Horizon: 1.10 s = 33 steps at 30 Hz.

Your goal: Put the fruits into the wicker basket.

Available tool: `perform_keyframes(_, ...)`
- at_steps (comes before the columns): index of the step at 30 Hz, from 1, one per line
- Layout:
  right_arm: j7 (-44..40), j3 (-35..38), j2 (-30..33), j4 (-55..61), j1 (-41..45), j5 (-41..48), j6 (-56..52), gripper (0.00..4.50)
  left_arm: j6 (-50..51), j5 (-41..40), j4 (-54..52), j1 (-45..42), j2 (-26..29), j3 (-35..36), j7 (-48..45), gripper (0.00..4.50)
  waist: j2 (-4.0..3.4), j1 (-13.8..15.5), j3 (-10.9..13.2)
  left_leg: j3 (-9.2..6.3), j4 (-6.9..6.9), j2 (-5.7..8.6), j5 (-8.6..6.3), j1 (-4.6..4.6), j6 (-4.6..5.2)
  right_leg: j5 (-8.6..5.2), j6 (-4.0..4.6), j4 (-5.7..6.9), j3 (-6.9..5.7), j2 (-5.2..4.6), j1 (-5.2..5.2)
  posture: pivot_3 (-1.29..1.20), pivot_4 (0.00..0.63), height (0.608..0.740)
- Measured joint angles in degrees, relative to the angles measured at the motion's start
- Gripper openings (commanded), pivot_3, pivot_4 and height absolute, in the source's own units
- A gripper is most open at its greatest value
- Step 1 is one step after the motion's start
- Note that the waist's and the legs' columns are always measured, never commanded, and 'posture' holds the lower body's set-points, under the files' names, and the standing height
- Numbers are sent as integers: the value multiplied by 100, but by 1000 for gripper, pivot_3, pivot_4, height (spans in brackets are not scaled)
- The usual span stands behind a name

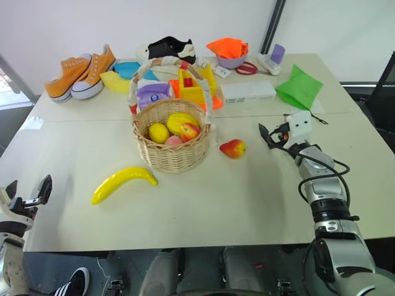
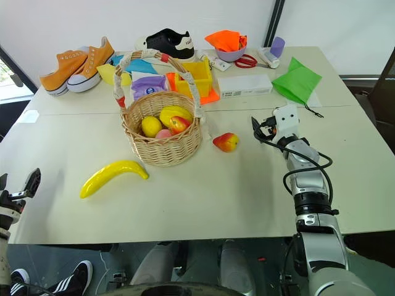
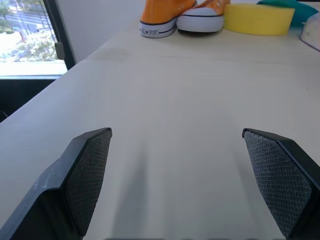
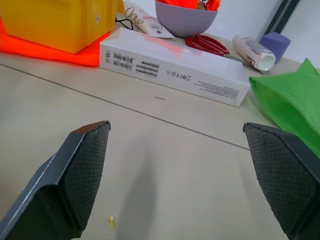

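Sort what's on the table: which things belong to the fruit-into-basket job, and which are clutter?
Job: banana, red-and-yellow fruit, wicker basket already holding some fruit.
Clutter: orange sneakers, black shoe, white box, green cloth, purple bowl, scissors.

Along the far side of the table [image 1: 203, 216]: a pair of orange sneakers [image 1: 81, 73], a black-and-white shoe [image 1: 170, 48], a yellow plastic box [image 1: 196, 85] on an orange sheet, and a lilac bowl [image 1: 231, 61] holding orange cloth. Beside the bowl, red scissors [image 1: 247, 68]; nearer, a long white carton [image 1: 248, 92] and a folded green cloth [image 1: 299, 88]. Behind, a white wall.
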<state>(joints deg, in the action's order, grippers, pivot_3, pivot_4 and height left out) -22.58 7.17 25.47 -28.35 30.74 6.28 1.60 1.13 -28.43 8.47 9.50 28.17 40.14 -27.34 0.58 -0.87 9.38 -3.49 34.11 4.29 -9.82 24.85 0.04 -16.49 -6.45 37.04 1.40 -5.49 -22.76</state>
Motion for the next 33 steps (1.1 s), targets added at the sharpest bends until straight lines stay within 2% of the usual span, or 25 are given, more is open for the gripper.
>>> perform_keyframes(29,-174,2,-10,124,3,-25,3,4435,-197,145,-213,-132,81,-288,-269,4500,0,-7,0,0,0,0,0,0,0,2,-4,1,0,0,-1,0,150,740)
perform_keyframes(33,-512,68,-5,404,-69,342,-121,4435,6,-304,-600,60,130,-311,-879,4500,1,-11,0,0,-1,0,0,0,0,0,1,-1,1,-1,1,0,150,740)
